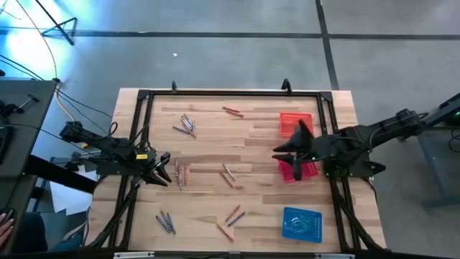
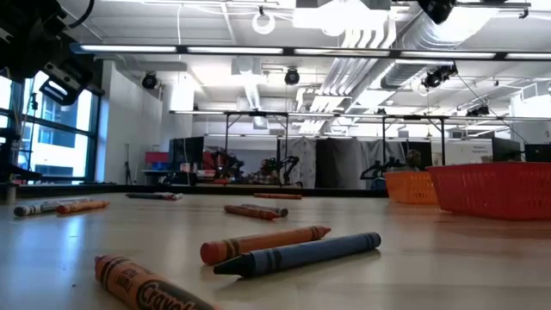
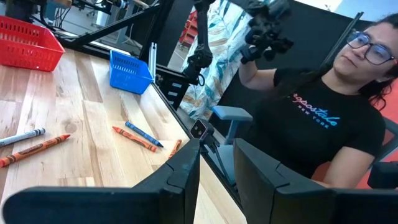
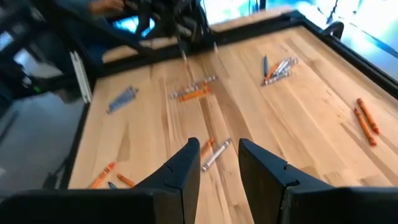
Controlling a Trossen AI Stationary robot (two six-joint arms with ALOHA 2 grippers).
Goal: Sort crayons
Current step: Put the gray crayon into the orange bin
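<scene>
**Both hands up, no crayon taken yet**

The crayons (image 1: 181,173) lie scattered in small clusters across the table (image 1: 259,137), one cluster near the left edge. The left hand (image 1: 164,170) hangs beside that cluster, parted, holding nothing. The right hand (image 1: 282,152), also parted and empty, seems to hover over the red basket (image 1: 305,171) by the right edge. Lower squarely onto a single crayon, straddling it crosswise.

Crayons (image 1: 185,125) lie scattered in small clusters across the counter (image 1: 251,137), mostly left and centre of the high view. Three baskets (image 1: 302,223) line the right side, one behind another. The left gripper (image 1: 167,171) sits mid-left, the right gripper (image 1: 284,152) mid-right.
</scene>
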